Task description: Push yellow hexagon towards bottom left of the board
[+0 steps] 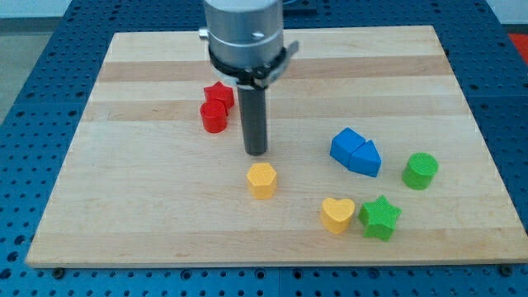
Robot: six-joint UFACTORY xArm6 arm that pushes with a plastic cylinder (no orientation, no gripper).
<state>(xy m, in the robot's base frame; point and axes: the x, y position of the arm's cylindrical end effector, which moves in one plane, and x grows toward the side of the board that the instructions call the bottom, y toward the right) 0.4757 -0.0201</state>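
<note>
My tip [256,152] sits just above yellow hexagon [261,180], prob. not touching; red blocks [216,109] upper-left.

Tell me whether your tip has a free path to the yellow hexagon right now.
Probably yes. My tip sits just above the yellow hexagon in the view, with only bare board between them; the red blocks lie off to the view's left.

Yellow hexagon [261,179], yellow heart [337,214], two red blocks [216,107] (perhaps star, cylinder), blue blocks [355,151], green star [379,217], green cylinder [420,170]

Red star [219,93] partly behind red cylinder [214,116].
</note>
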